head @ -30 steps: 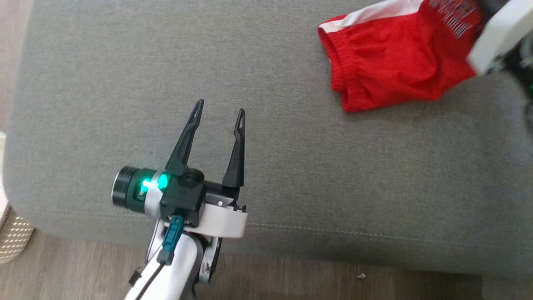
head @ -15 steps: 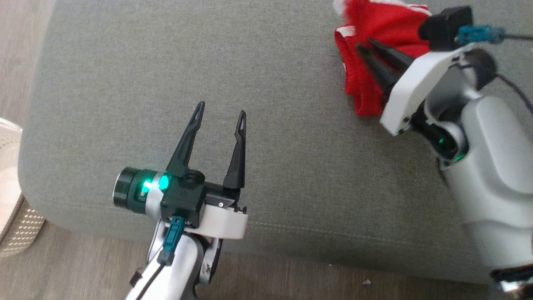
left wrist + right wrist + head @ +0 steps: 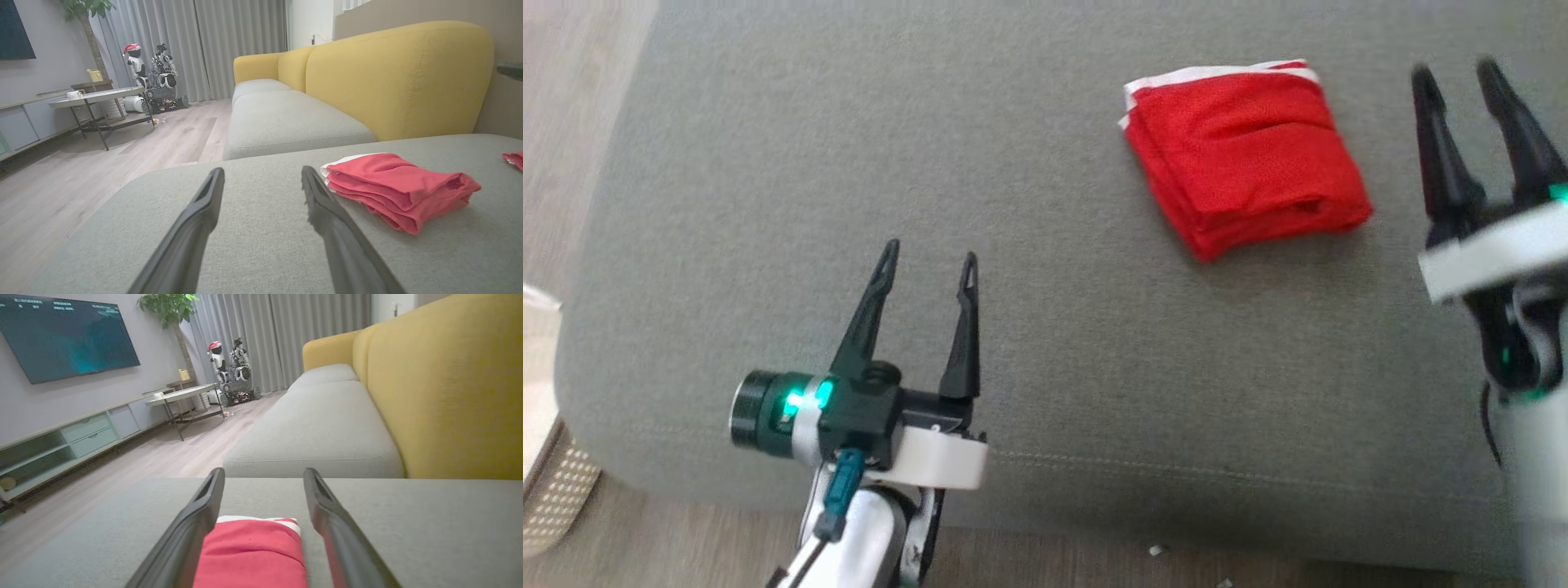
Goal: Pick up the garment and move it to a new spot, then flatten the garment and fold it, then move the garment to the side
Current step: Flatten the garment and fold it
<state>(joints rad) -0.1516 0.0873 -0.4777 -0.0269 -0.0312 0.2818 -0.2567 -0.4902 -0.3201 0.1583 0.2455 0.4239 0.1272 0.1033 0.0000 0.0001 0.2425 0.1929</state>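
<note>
Head view, looking down on a grey sofa cushion [image 3: 849,122], with a strip of wood floor [image 3: 1094,563] at the near edge. Nearest, at lower left, the left gripper [image 3: 931,250] hovers over bare cushion, its jaws wide and holding nothing. At the right edge the right gripper [image 3: 1455,72] points up the view, its jaws also wide and empty, just beside the garment [image 3: 1245,159] and not touching it. The garment, red with a white trim, lies on the cushion as a neat folded stack of several layers. In the right wrist view it sits low between the 2 fingers. In the left wrist view it lies ahead and to the right. Beyond, in the wrist views, a yellow sofa back [image 3: 400,77].

Folding looks done, so the step in hand seems to be moving the garment aside. If so, the next move calls for the right jaws to drop onto the stack and close across all layers, so it travels without unfolding.
</note>
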